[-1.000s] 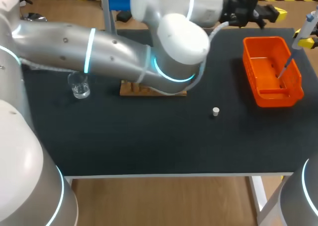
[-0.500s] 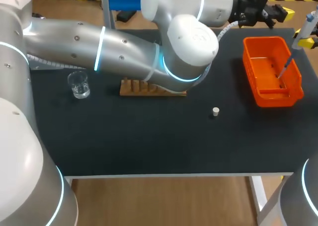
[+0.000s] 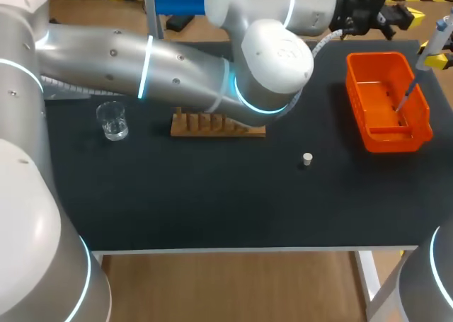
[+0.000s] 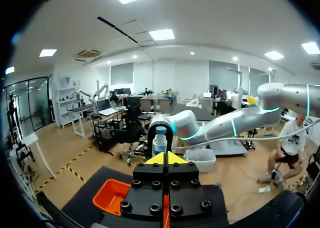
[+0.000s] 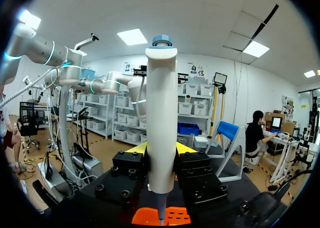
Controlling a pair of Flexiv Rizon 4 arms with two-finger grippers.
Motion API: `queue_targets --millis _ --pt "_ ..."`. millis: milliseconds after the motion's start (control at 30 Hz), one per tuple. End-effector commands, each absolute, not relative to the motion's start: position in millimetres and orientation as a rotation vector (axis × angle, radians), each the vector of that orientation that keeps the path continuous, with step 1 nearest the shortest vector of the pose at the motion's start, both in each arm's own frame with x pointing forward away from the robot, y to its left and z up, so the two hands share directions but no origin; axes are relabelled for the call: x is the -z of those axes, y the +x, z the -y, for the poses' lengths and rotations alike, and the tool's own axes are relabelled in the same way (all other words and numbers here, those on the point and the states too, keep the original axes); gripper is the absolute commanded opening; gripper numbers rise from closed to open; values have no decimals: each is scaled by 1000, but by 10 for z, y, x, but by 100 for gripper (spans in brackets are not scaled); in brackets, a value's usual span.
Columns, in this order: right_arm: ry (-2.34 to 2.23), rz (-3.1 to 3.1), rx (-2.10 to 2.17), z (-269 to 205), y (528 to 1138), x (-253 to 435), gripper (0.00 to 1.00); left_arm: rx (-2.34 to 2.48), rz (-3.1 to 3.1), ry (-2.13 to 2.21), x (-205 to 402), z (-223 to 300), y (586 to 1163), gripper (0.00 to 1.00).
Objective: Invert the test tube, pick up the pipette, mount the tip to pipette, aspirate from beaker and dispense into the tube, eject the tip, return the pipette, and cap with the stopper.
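Observation:
My right gripper at the far right is shut on a white pipette with a blue top, held upright. Its thin lower end points down into the orange bin. In the right wrist view the pipette stands between the yellow tips of the right gripper, above the bin. My left arm reaches across the back of the table. Its gripper is shut with nothing in it, beyond the bin's far end; its tips meet. A glass beaker stands at the left. The white stopper sits mid-table. I see no test tube.
A wooden rack lies behind the table's middle, its far side partly hidden under my left arm's elbow. From the left wrist the orange bin shows under the gripper and the pipette's top just ahead.
My left arm has swung a little to the right and back, uncovering more of the rack and beaker. The right gripper and pipette have not moved.

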State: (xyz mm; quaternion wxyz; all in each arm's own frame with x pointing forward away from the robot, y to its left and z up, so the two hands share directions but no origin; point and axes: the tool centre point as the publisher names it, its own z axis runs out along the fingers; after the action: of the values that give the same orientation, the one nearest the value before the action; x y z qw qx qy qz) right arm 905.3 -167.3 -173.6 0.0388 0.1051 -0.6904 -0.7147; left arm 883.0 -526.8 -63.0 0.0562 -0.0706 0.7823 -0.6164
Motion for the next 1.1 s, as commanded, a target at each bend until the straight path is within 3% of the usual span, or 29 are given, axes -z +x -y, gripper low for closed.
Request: queue_targets --millis 33,1100 --pt "326 2118 2187 1681 9060 1733 0 1932 -2332 -172 705 5440 8950 0" --pt "326 2118 2187 1681 9060 1733 0 2003 -2298 -96 710 5694 8957 0"
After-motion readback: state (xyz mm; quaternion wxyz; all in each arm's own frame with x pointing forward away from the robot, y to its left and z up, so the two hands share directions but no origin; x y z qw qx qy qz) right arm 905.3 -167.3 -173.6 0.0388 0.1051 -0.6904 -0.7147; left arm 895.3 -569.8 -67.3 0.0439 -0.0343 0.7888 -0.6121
